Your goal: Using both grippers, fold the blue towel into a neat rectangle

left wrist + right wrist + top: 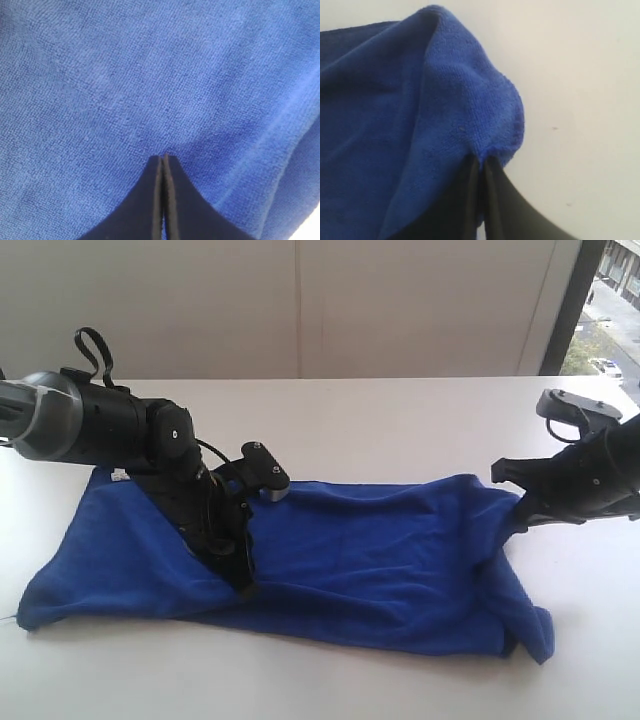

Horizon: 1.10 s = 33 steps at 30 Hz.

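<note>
Fold barely begun: the blue towel (380,560) lies long and rumpled across the white table (400,410).
The right gripper (482,162) is clamped on a corner at its right end; the left gripper (164,156) has jaws together, tips on the cloth left of middle, pinch unclear; halving and squaring remain.

Soft, even daylight fills the exterior view. A window (612,300) beyond the table's far right corner shows bright outdoors. The white table (400,420) looks pale, almost washed out, with no hard glare. A thin dark shadow lies under the blue towel (380,560) along its near edge. The picture is slightly grainy. In both wrist views the cloth's pile is fairly sharp, while the close black fingers (135,215) are underexposed and soft-edged.
</note>
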{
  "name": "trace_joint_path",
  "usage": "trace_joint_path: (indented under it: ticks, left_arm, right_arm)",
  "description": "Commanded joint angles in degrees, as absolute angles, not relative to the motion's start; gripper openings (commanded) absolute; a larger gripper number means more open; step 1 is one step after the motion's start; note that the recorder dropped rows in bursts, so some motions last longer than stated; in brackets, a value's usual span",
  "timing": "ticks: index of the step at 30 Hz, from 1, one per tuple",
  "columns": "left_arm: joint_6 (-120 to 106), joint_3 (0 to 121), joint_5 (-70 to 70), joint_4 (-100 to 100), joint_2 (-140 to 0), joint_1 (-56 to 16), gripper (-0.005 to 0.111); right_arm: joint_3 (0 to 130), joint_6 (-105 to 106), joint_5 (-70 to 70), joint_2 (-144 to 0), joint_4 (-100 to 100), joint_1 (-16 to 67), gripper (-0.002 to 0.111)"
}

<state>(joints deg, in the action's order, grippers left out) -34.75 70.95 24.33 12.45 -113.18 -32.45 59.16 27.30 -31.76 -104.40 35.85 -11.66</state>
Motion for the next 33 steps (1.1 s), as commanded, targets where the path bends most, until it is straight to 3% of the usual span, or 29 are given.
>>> trace_joint_path:
  ticks: [1,16,25,33]
  left_arm:
    - [-34.6,69.4,28.1,8.8,-115.3,-31.8,0.0]
    - [-34.6,69.4,28.1,8.8,-115.3,-31.8,0.0]
    - [-34.6,69.4,28.0,8.8,-115.3,-31.8,0.0]
    - [-34.6,69.4,27.9,8.8,-115.3,-31.8,0.0]
  right_arm:
    - [60.9,22.6,-32.7,-103.9,27.8,-12.0,0.0]
    - [69.6,7.6,-31.7,-104.1,-0.3,-12.0,0.0]
    - [73.7,7.2,-30.3,-110.3,-3.4,-12.0,0.0]
    - [74.2,7.2,-19.9,-114.6,-3.4,-12.0,0.0]
